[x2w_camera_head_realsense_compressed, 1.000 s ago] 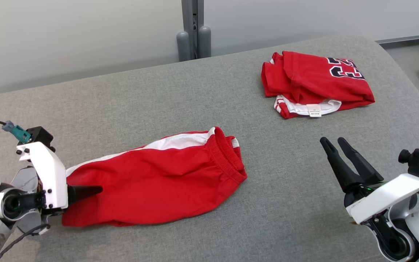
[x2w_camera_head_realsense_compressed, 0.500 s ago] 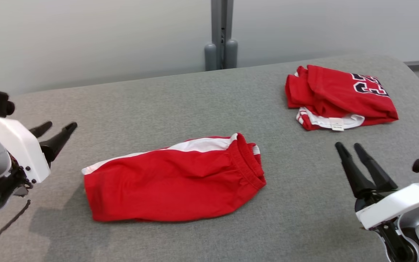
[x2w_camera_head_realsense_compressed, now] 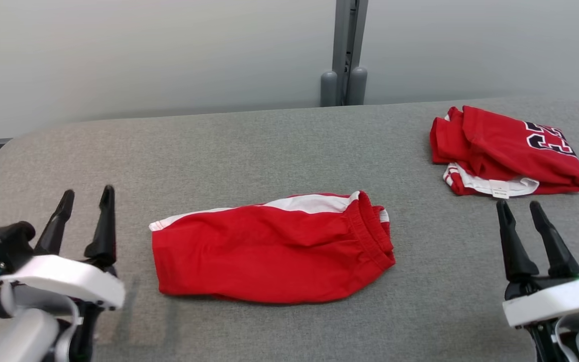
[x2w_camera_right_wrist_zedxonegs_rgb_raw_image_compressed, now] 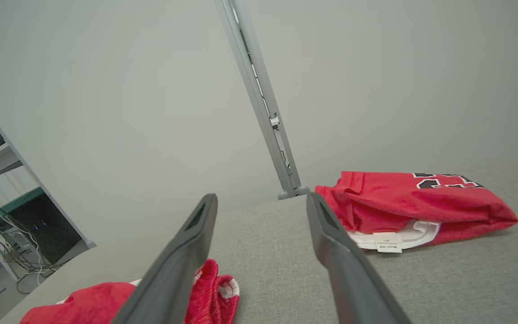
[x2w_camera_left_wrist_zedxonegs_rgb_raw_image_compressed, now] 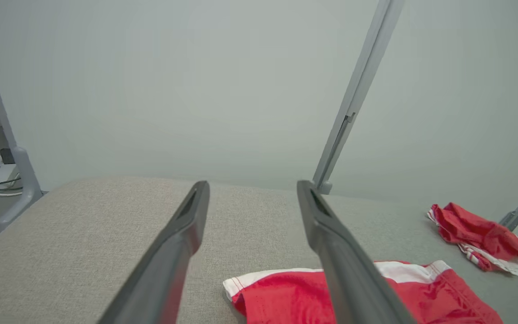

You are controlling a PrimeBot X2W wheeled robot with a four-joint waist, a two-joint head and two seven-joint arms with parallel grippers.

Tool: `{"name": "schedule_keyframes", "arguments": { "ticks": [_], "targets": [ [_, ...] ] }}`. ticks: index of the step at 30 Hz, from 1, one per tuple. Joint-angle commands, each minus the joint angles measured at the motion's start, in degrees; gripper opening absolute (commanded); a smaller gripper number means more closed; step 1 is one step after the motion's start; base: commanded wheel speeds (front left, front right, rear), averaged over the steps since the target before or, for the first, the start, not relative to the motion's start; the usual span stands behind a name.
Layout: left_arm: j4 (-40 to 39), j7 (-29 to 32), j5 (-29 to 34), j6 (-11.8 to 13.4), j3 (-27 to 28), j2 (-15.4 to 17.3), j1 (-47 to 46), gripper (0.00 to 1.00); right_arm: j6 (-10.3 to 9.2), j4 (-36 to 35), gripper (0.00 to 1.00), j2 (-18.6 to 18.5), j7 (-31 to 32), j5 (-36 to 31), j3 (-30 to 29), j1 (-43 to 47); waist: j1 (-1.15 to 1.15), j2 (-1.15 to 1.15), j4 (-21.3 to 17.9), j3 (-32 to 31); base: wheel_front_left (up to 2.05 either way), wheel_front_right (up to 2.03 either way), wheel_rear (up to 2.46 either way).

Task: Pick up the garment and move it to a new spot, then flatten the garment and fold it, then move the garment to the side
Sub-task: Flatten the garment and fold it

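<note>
Red shorts point(x2w_camera_head_realsense_compressed: 269, 251) with white side stripe, between black-fingered left gripper point(x2w_camera_head_realsense_compressed: 88, 191) and right gripper point(x2w_camera_head_realsense_compressed: 518, 203); red jersey point(x2w_camera_head_realsense_compressed: 508, 151), dark white-edged numerals, just beyond right gripper; grey woven surface point(x2w_camera_head_realsense_compressed: 269, 141).

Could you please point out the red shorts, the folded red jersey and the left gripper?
red shorts point(x2w_camera_head_realsense_compressed: 269, 256), head view, middle of the red fabric.
folded red jersey point(x2w_camera_head_realsense_compressed: 505, 146), head view, top red layer, left of the number.
left gripper point(x2w_camera_head_realsense_compressed: 88, 192), head view, midway between its two open fingertips.

Head view high above table point(x2w_camera_head_realsense_compressed: 269, 141); low wrist views, same red shorts point(x2w_camera_head_realsense_compressed: 269, 251).
</note>
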Motion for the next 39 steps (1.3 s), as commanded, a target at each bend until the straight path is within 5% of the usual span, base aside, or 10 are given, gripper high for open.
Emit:
{"name": "schedule_keyframes", "arguments": {
  "ticks": [1,5,11,16,30,39],
  "targets": [
    [-2.49,-0.28,5.35,1.15,5.14,-3.74,2.75,1.0,0.02,0.54,1.0,0.72,-1.2,-2.07,-1.03,1.25,0.0,0.0,0.61,-0.1,0.0,0.0,0.0],
    [-4.73,-0.21,15.12,0.57,11.65,-9.66,9.27,1.0,0.02,0.77,1.0,2.53,-2.67,-5.93,-2.94,1.99,0.0,0.0,0.95,-0.2,0.0,0.0,0.0],
    [-3.65,-0.24,26.96,-4.73,18.75,-18.7,16.22,1.0,0.03,-0.17,1.0,4.91,-3.49,-18.1,-4.28,4.04,0.0,0.0,1.59,-0.79,0.0,0.0,0.0],
    [-1.25,-0.24,31.67,-8.8,22.95,-22.99,17.99,1.0,0.02,-0.64,1.0,6.38,-3.52,-21.12,-3.21,4.87,0.0,0.0,1.7,-0.98,0.0,0.0,0.0],
    [2.6,-0.25,38.04,-16.12,29.74,-29.03,17.8,1.0,0.02,2.11,1.0,6.21,-3.54,-20.9,-2.37,3.06,0.0,0.0,2.59,-1.45,0.0,0.0,0.0],
    [4.57,-0.25,40.26,-19.08,30.71,-31.6,16.03,1.0,0.02,16.71,1.0,5.95,0.43,-20.41,4.35,-7.32,0.0,0.0,5.29,-0.24,0.0,0.0,0.0]
  ]
}}
